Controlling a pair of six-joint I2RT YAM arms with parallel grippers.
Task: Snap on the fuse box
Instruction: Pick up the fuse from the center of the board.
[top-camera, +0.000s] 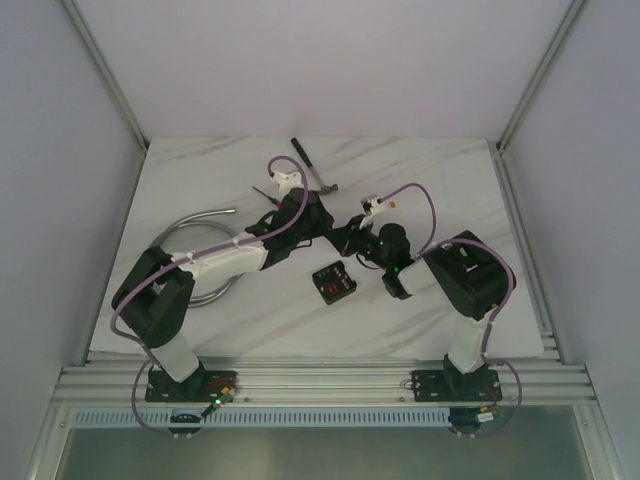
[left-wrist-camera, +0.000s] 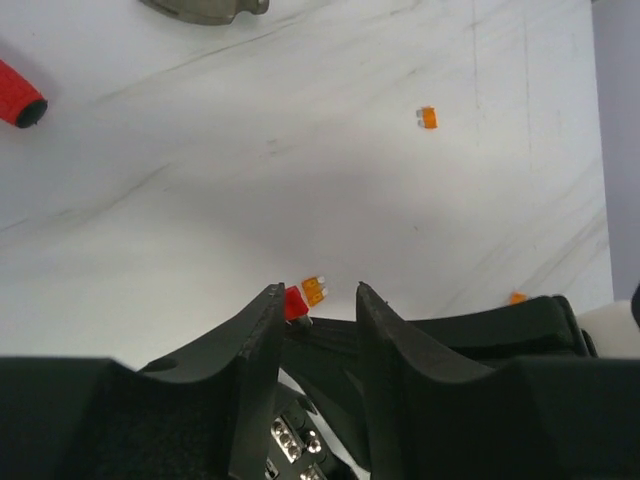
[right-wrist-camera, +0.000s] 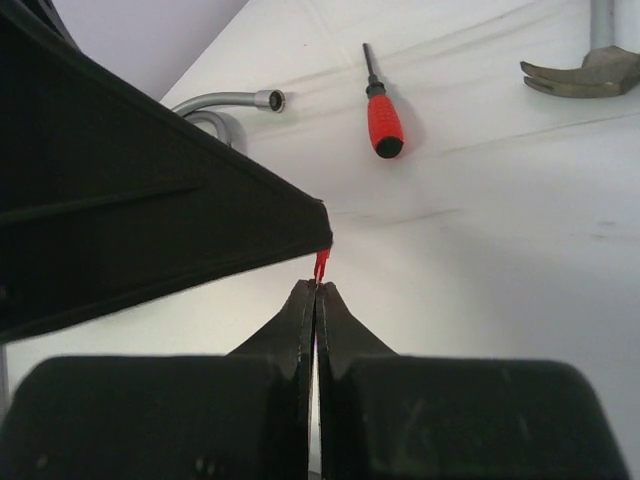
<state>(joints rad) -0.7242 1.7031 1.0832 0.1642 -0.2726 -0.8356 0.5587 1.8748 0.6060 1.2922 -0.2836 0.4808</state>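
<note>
The fuse box, a small black square with red and orange fuses on its face, lies on the white table in front of both grippers, touched by neither. My right gripper is shut on a tiny red fuse, which sticks out past its tips. My left gripper is open. Its fingers straddle the right gripper's tips and the red fuse, which sits against its left finger. The fuse box is not clearly seen in either wrist view.
Loose orange fuses lie on the table. A red-handled screwdriver, a hammer and a coiled metal hose lie at the back and left.
</note>
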